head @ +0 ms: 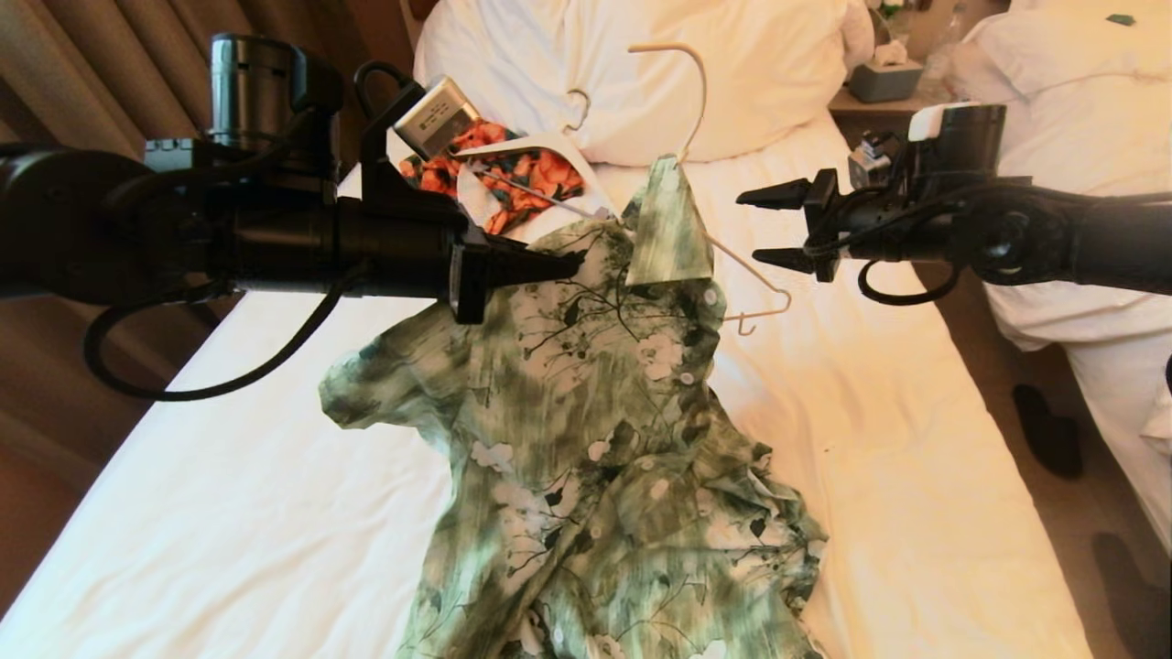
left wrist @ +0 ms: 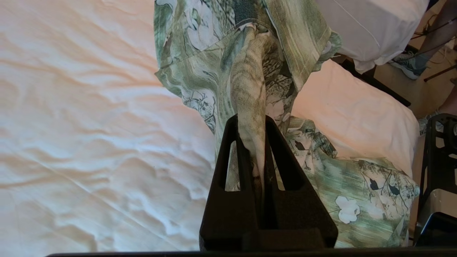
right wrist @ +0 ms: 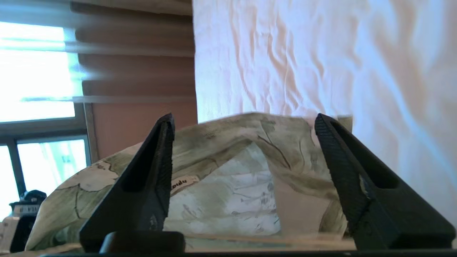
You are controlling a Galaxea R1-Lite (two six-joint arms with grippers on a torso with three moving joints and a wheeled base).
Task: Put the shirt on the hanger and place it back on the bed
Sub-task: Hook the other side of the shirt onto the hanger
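Note:
The green-and-white flowered shirt [head: 586, 439] is lifted by its upper part, and its lower half trails on the bed [head: 229, 439]. My left gripper [head: 554, 265] is shut on a fold of the shirt [left wrist: 250, 89] near the collar, and the cloth runs between its fingers [left wrist: 232, 150]. The cream hanger [head: 704, 91] lies behind the collar. Its hook points toward the pillow, and one arm sticks out to the right of the shirt. My right gripper [head: 765, 227] is open just right of the raised collar, above that hanger arm. In the right wrist view the collar [right wrist: 250, 142] fills the gap between the jaws.
An orange-and-black floral garment [head: 526, 178] on a thicker white hanger lies behind my left arm. A big white pillow [head: 732, 73] is at the head of the bed. A nightstand with a tissue box [head: 884, 78] and another bed [head: 1080, 137] stand to the right, with dark slippers [head: 1048, 430] on the floor between the beds.

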